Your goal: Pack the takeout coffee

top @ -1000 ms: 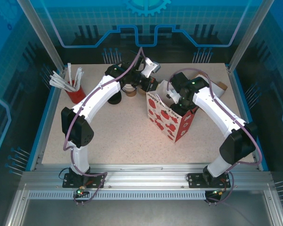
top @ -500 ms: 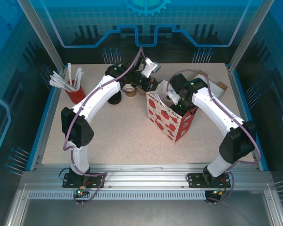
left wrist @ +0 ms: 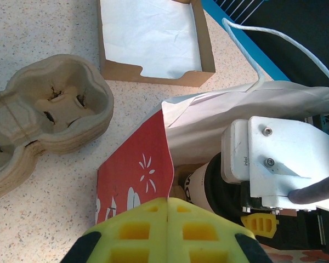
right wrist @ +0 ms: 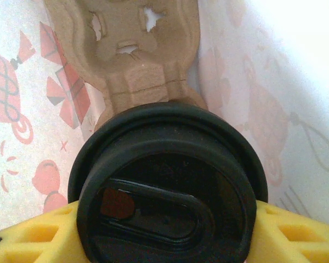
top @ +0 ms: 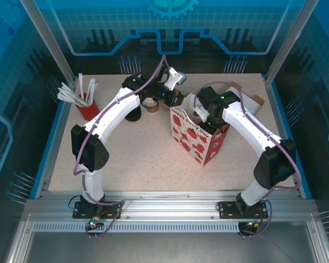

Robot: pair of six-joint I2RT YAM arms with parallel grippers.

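The takeout coffee [right wrist: 167,186], a white cup with a black lid, hangs inside the red-and-white paper bag [top: 194,137]. My right gripper [right wrist: 167,224] is shut on it, a yellow finger [right wrist: 296,230] on either side of the lid. A pulp cup carrier [right wrist: 137,55] lies on the bag's floor below the cup. In the left wrist view the cup's white side [left wrist: 200,189] shows just inside the bag's mouth. My left gripper [left wrist: 168,201] is shut on the top edge of the bag's red panel [left wrist: 134,175], holding the mouth wide. From above, the left gripper [top: 175,100] sits at the bag's back rim and the right gripper [top: 200,116] reaches down into it.
A stack of pulp cup carriers [left wrist: 44,115] and a brown cardboard box lined with white paper [left wrist: 151,38] sit behind the bag. A red cup of white stirrers [top: 86,107] stands at the table's back left. The bag's white cord handle [left wrist: 247,49] arches over its far side.
The right arm has barely moved over the bag with the cup still in it. The left arm holds its place on the bag's edge.
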